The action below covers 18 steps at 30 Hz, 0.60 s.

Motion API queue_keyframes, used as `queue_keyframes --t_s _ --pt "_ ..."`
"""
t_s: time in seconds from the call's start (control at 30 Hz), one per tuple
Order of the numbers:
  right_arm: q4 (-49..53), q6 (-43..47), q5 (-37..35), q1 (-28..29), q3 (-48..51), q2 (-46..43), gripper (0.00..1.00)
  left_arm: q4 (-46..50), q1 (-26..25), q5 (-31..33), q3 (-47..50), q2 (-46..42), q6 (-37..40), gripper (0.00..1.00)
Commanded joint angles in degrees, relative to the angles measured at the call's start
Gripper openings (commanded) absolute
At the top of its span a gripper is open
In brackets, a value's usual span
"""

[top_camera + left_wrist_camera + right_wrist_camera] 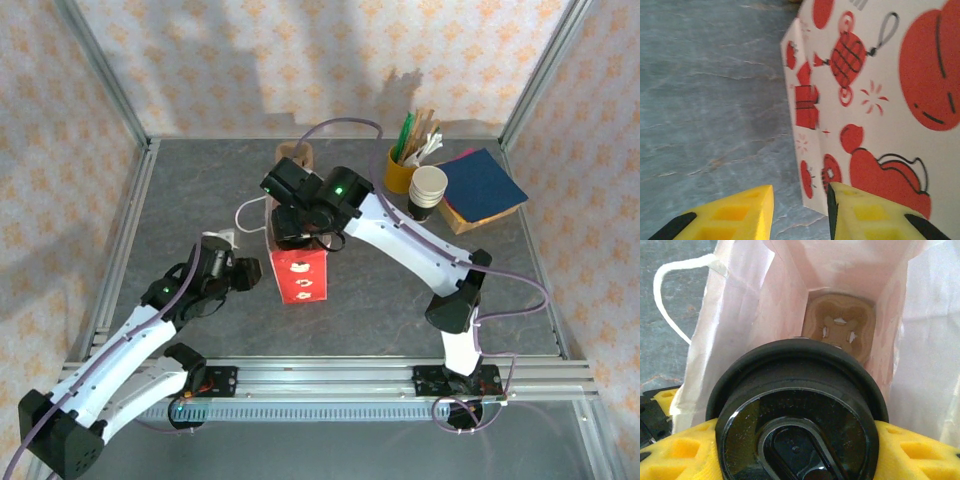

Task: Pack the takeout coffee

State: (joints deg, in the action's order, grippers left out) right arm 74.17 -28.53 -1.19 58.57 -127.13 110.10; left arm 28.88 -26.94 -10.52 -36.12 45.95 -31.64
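Note:
My right gripper (797, 440) is shut on the takeout coffee (795, 410), a cup with a round black lid, its yellow fingers (920, 450) pressing on both sides. The cup hangs over the open mouth of a white paper bag (735, 325). A brown cardboard cup holder (840, 325) lies at the bag's bottom. From above, the red-and-white bag (297, 272) stands mid-table with the right gripper (295, 215) over its top. My left gripper (245, 272) sits at the bag's left side. Its yellow fingers (740, 215) are apart beside the bag.
A yellow cup of sticks and straws (403, 168) stands at the back right, with a stack of white cups (428, 190) and blue napkins on a brown pad (483, 185). A brown object (297, 153) stands behind the bag. The bag's white handle (248, 215) loops out left.

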Motion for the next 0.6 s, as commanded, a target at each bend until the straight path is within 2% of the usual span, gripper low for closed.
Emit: queue_keyframes --t_s 0.0,0.3,0.57 --pt "0.7 -0.6 -3.2 0.2 0.6 -0.5 0.60 -10.1 -1.9 -3.5 1.0 1.2 -1.3 0.35" --pt "0.8 -0.4 -3.9 -0.9 4.7 -2.3 0.60 -20.3 -7.9 -2.4 4.6 5.2 -5.7 0.33" --pt "0.8 2.1 -2.6 -2.7 5.7 -3.3 0.60 -22.5 -9.6 -1.7 4.7 7.8 -5.6 0.32"
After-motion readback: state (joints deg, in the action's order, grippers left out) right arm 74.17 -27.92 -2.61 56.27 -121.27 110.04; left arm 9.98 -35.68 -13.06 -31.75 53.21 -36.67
